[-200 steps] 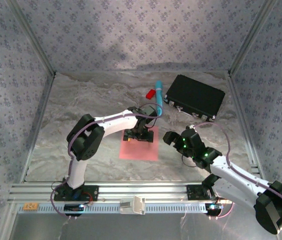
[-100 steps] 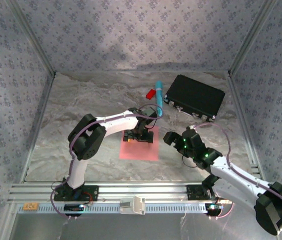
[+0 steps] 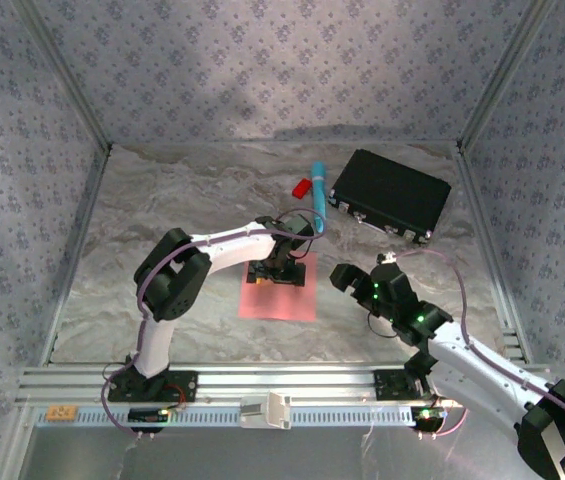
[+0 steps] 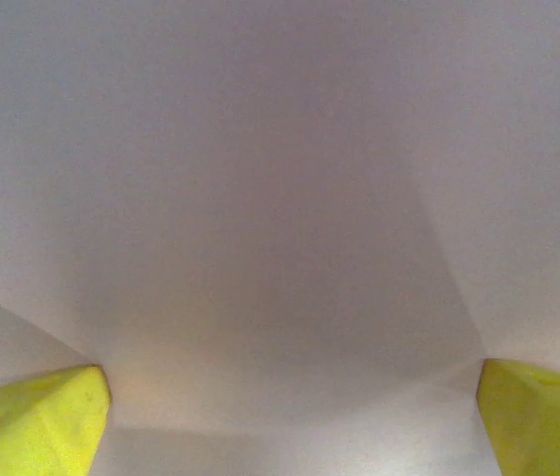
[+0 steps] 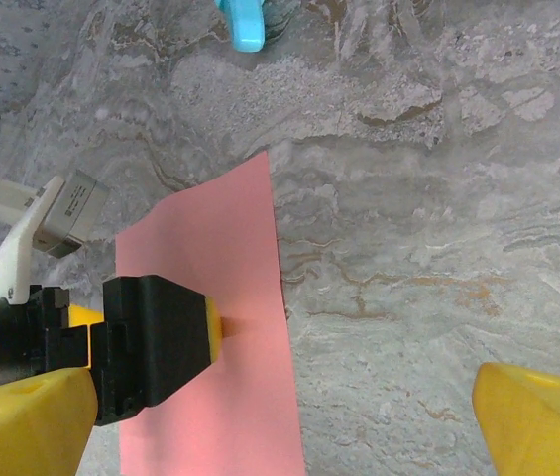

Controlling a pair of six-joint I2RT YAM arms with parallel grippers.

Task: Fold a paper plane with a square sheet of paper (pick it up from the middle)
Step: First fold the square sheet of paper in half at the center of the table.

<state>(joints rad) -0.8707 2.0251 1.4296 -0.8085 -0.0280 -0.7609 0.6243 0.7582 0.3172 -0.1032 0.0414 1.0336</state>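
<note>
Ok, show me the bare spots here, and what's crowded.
Bare table: the left side, between the left wall and left arm, and the back stretch left of the small red piece. Crowded: the centre, with the left claw on the square sheet of paper and the right claw beside it; back right holds the blue pen and black case.

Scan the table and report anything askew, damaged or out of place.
Nothing stands out. The square sheet of paper lies flat and uncreased under the open left gripper; the blue pen, small red piece and black case sit beyond it.
</note>
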